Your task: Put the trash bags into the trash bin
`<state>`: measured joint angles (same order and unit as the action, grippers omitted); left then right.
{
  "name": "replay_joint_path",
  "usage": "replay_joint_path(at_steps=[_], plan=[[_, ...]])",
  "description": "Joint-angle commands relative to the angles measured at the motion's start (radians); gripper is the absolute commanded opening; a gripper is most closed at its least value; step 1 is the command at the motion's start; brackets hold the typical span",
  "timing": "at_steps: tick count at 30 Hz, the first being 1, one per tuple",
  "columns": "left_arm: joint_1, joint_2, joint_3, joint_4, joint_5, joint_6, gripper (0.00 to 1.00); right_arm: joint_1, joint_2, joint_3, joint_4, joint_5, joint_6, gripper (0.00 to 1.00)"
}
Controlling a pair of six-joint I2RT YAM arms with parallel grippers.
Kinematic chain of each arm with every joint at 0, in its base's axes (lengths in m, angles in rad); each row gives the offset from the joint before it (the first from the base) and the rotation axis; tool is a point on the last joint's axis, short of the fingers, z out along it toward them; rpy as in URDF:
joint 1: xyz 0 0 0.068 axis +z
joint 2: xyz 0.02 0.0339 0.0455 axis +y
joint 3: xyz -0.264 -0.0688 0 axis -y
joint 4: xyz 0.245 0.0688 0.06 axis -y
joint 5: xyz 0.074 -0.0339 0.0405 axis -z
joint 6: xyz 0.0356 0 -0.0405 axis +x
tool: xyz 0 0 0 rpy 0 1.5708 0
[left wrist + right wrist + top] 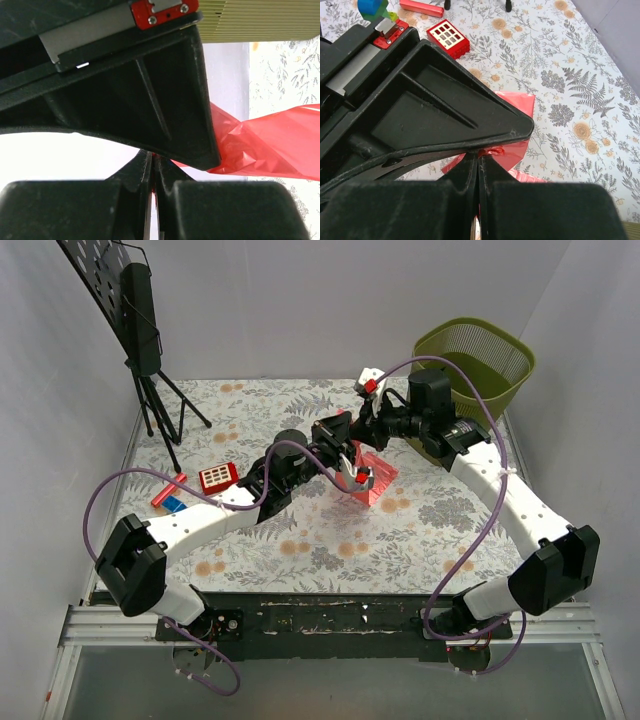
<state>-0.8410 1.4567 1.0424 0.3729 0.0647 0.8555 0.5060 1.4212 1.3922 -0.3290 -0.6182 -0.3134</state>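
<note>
We pinch the bag with both grippers: left gripper and right gripper each have their fingers pressed together on its red film. The rest spreads just past our fingertips. The bin stands well beyond the left fingertips.

A lab test cell: plain white walls box in a floral-clothed worktop, metal mounting rail along the frame's bottom
</note>
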Motion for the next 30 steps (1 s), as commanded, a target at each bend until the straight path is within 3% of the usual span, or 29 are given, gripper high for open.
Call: replay_joint_path(at_steps=[1, 8, 16, 22, 26, 30], plan=[[-0.047, -0.001, 0.001, -0.124, 0.118, 0.011, 0.00, 0.052, -0.013, 0.076, 0.168, -0.106, 0.040, 0.01], [-0.046, -0.070, -0.005, -0.227, 0.095, -0.001, 0.00, -0.004, 0.068, 0.119, 0.113, 0.026, -0.075, 0.01], [-0.046, -0.072, 0.001, -0.186, 0.046, 0.017, 0.00, 0.015, 0.032, 0.028, 0.093, 0.080, -0.151, 0.01], [-0.043, -0.009, 0.028, -0.186, -0.045, -0.009, 0.00, 0.066, -0.051, 0.086, -0.040, -0.175, -0.242, 0.01], [-0.044, -0.013, 0.045, -0.213, -0.029, -0.039, 0.00, 0.074, -0.022, 0.181, -0.082, -0.230, -0.145, 0.01], [-0.047, -0.082, 0.027, -0.328, 0.035, -0.045, 0.00, 0.074, 0.011, 0.157, -0.030, -0.048, -0.187, 0.01]])
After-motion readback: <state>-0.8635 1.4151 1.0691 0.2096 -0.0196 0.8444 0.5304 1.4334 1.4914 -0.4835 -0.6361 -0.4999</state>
